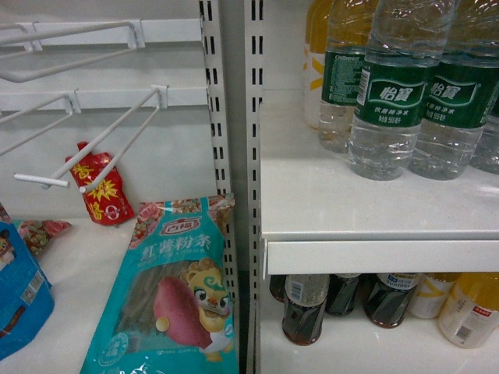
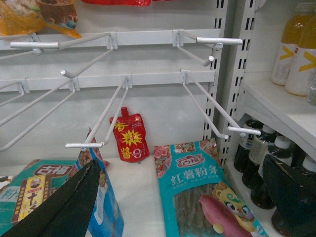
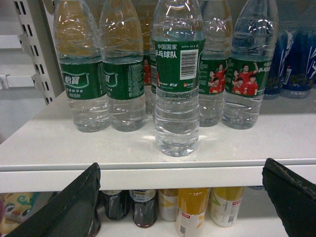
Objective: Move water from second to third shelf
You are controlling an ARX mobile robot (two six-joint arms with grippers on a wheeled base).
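Several clear ribbed water bottles with green labels stand on a white shelf (image 3: 148,170). One water bottle (image 3: 177,84) stands ahead of the row, near the shelf's front edge, its barcode facing me. The same group of water bottles (image 1: 394,101) shows at the upper right of the head view. My right gripper (image 3: 185,197) is open, its black fingers (image 3: 74,207) spread wide just in front of and below the shelf edge, holding nothing. My left gripper (image 2: 182,202) is also open and empty, facing the hook rack bay. Neither gripper shows in the head view.
Dark bottles (image 1: 304,308) and yellow drink bottles (image 3: 192,212) fill the shelf below. Blue-wrapped bottles (image 3: 296,59) stand right of the water. To the left, white peg hooks (image 2: 217,106) jut out above a teal noodle bag (image 1: 175,296), a red pouch (image 2: 131,134) and a blue bag (image 2: 106,207).
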